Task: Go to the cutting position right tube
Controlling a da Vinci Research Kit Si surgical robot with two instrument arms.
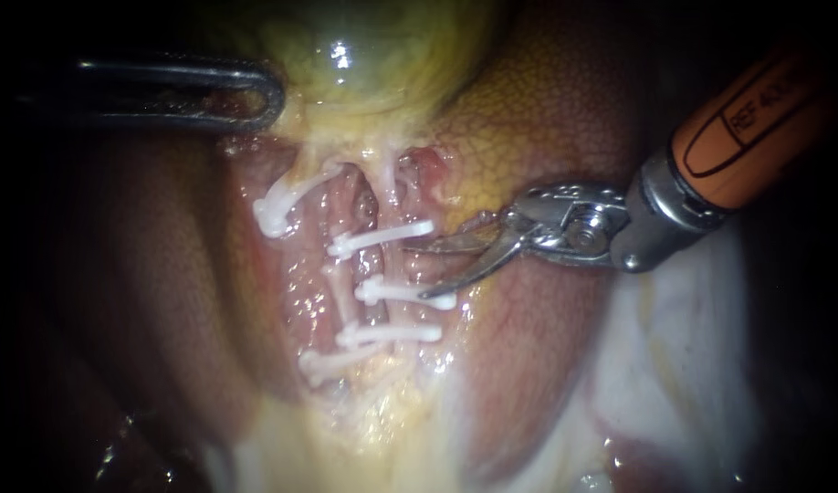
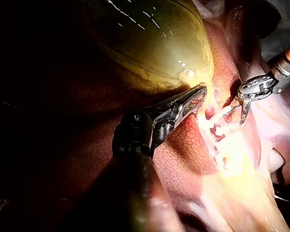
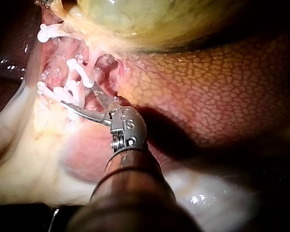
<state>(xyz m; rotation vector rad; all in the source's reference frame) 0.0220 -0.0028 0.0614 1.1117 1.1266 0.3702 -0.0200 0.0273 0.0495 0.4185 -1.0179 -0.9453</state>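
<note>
The right tube (image 1: 390, 267) lies in the pink hollow at the middle of the liver (image 1: 547, 100), running from the gallbladder's neck toward the liver's pale far edge. Three white clips cross it: one nearest the gallbladder (image 1: 380, 239), one at mid-length (image 1: 403, 292), and one farthest from it (image 1: 389, 334).

The right instrument (image 1: 417, 270), on an orange shaft with a steel wrist, ends in two thin curved blades. They stand apart in a narrow V, holding nothing. Their tips sit level with the stretch of tube between the first and second clips, just beside the tube on the side the instrument comes from. One blade tip is near the end of the first clip and the other near the end of the second. Whether either tip touches the tube cannot be told. The right wrist view shows the same open V, with the clips just ahead of the blades.

Two more clips lie on the far side of the hollow, one nearer the gallbladder (image 1: 275, 215) and one near the pale edge (image 1: 323, 363).

The yellow-green gallbladder (image 1: 364, 46) bulges beyond the tubes. The left instrument (image 1: 264, 96), with looped jaws, is closed on the gallbladder's pale edge near its neck, well apart from the blades.
</note>
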